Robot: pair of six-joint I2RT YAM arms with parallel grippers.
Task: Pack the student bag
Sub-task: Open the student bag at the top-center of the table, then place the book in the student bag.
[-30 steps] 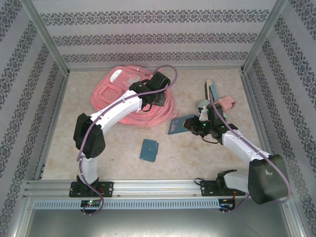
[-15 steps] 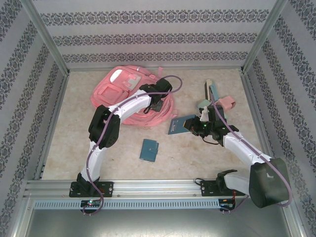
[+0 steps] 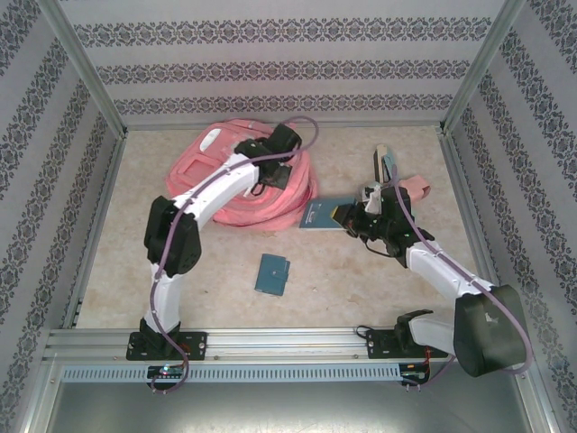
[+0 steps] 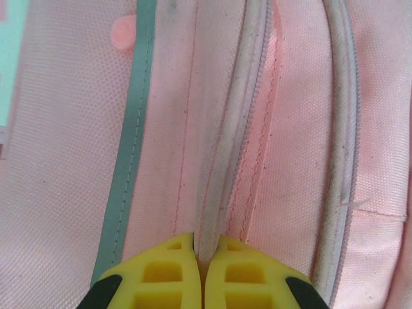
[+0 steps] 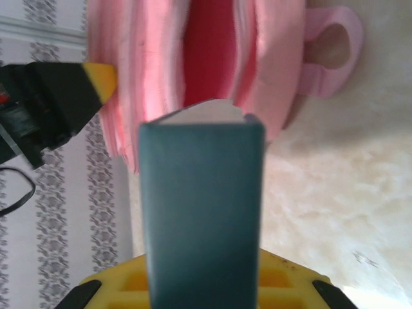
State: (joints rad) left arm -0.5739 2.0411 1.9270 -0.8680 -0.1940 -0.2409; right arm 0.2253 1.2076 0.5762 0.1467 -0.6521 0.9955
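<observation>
From the top camera, the student bag lies on the far-left part of the table, and the left gripper is down on its right-hand side. The right gripper grips a dark teal book just beside the bag's right edge. A small teal notebook lies nearer the arm bases, well apart from the bag.

In the left wrist view, the yellow fingers are pinched almost together on the bag's zipper ridge.

In the right wrist view, the book stands clamped between the right fingers, facing the bag's open, red-lined mouth.
</observation>
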